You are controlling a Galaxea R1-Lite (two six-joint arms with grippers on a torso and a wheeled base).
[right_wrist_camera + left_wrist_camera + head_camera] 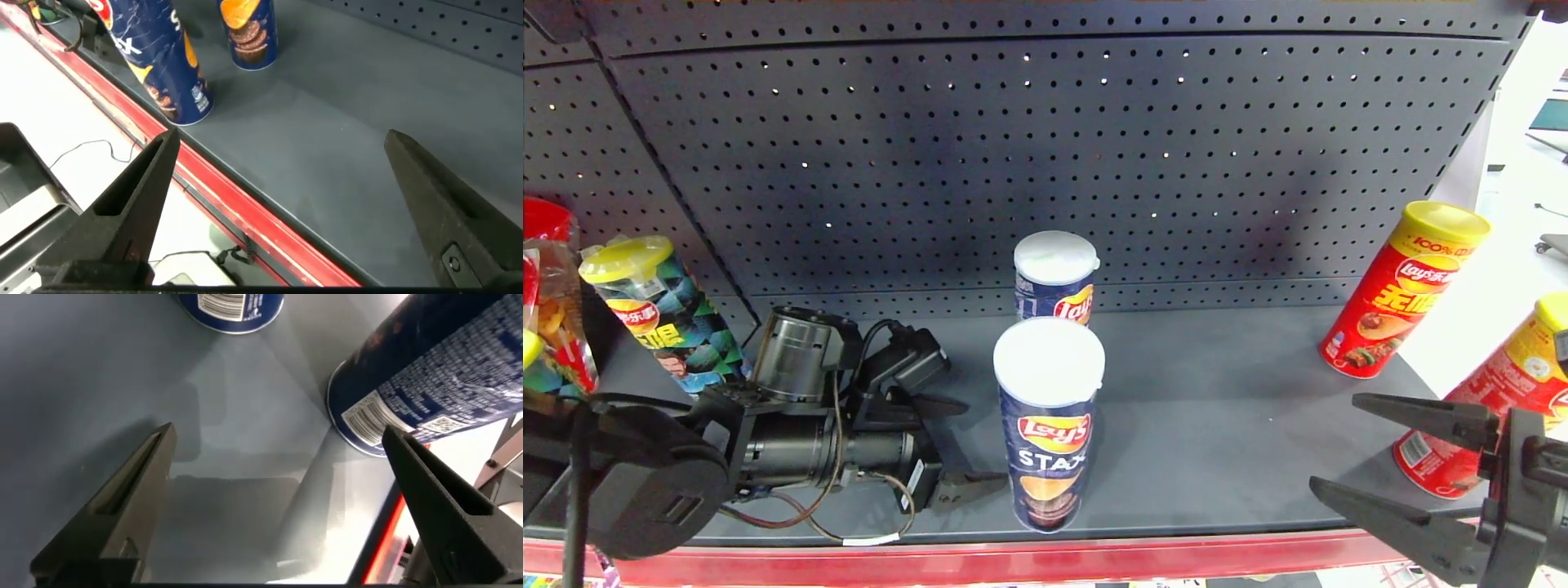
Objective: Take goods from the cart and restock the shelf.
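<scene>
The left gripper gapes empty beside the front can (the right gripper is open too); placing seems done, withdrawal next.

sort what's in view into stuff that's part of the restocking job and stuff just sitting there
Job, likely: front blue white-lidded crisp can; rear blue white-lidded crisp can; dark grey metal shelf; left gripper and right gripper, both open.
Just there: near red yellow-lidded crisp can; far red yellow-lidded crisp can; teal patterned yellow-lidded can; snack bags.
</scene>
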